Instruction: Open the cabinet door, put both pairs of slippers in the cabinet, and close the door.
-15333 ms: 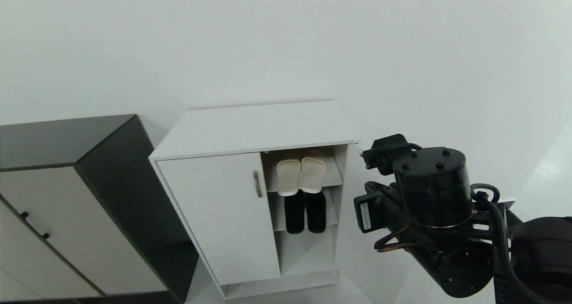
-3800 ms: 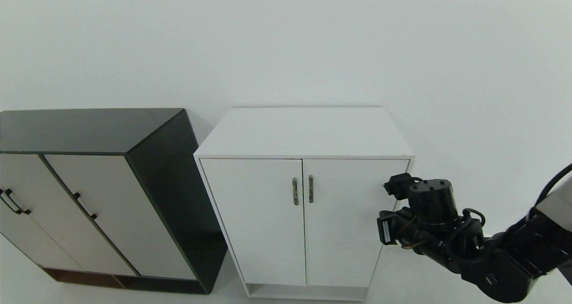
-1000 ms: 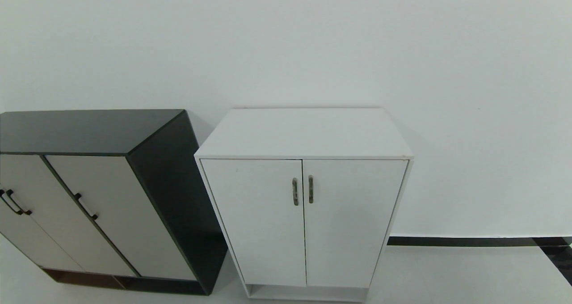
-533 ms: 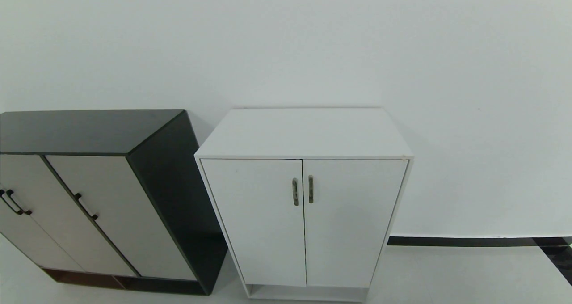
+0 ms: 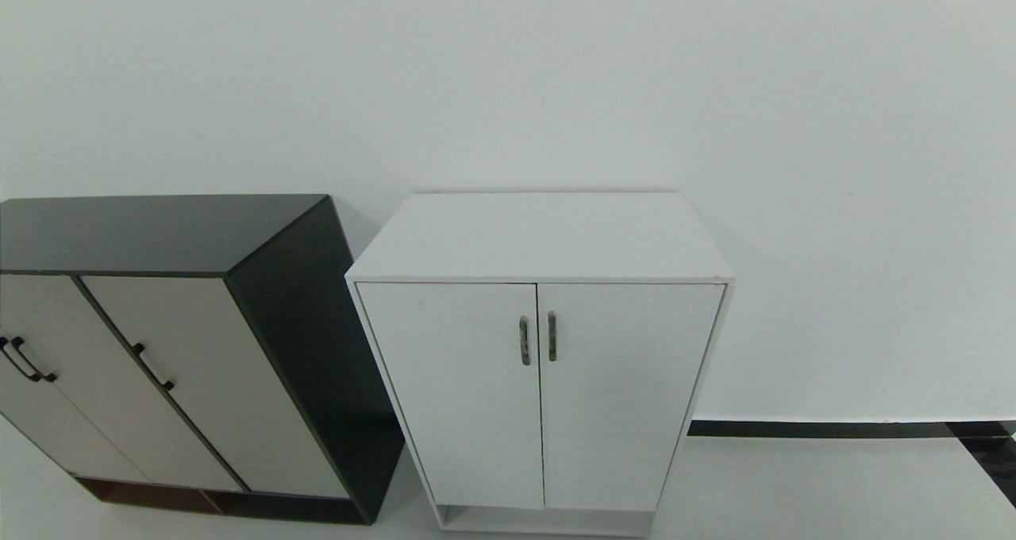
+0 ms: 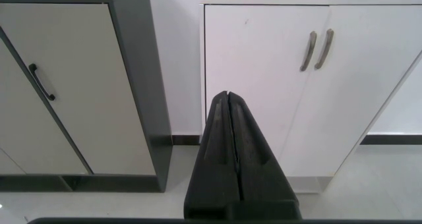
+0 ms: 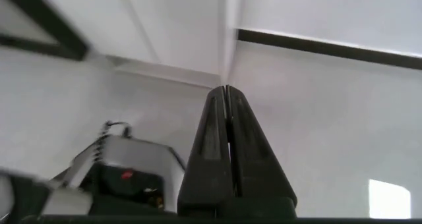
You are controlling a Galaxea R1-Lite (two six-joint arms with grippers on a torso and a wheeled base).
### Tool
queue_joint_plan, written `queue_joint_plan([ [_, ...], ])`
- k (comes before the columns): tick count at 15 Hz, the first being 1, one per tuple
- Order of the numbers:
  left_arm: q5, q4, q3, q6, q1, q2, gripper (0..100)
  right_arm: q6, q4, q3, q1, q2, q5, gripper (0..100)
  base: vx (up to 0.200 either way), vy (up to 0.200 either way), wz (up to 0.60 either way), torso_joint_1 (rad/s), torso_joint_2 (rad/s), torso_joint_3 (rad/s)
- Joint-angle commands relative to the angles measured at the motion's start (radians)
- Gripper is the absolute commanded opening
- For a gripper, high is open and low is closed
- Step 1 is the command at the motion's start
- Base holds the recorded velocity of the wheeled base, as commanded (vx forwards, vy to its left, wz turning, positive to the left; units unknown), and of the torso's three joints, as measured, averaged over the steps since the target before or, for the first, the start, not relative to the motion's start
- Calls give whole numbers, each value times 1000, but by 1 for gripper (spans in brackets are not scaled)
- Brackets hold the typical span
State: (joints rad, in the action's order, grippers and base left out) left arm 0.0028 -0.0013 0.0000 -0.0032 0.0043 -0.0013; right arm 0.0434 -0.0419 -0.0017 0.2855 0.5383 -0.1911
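The white cabinet [image 5: 540,238] stood against the wall beside a dark cabinet [image 5: 302,349], both its doors [image 5: 619,389] shut and their handles [image 5: 552,336] side by side at the middle. The left gripper [image 6: 228,99], facing the white cabinet's front, and the right gripper [image 7: 227,92] each had fingers pressed together, holding nothing.

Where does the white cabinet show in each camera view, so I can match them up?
Head view: white cabinet at centre, doors shut, right of the dark cabinet.
Left wrist view: white cabinet beyond the left pincer, beside the dark cabinet.
Right wrist view: blurred; probably the white cabinet beyond the right pincer.
Shared landmark: black baseboard ending at the cabinet's side.
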Motion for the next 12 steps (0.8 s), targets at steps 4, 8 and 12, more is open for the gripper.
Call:
queue_joint_plan([
  [4, 0, 0, 0, 0, 0, 1, 0, 7, -1, 2, -85, -138, -19, 0, 0, 0, 0, 0, 0, 0],
  [8, 0, 0, 0, 0, 0, 1, 0, 0, -3, 2, -209, -273, -19, 0, 0, 0, 0, 0, 0, 0],
  [12, 0, 0, 0, 0, 0, 1, 0, 1, -3, 2, -218, -377, -14, 0, 0, 0, 0, 0, 0, 0],
])
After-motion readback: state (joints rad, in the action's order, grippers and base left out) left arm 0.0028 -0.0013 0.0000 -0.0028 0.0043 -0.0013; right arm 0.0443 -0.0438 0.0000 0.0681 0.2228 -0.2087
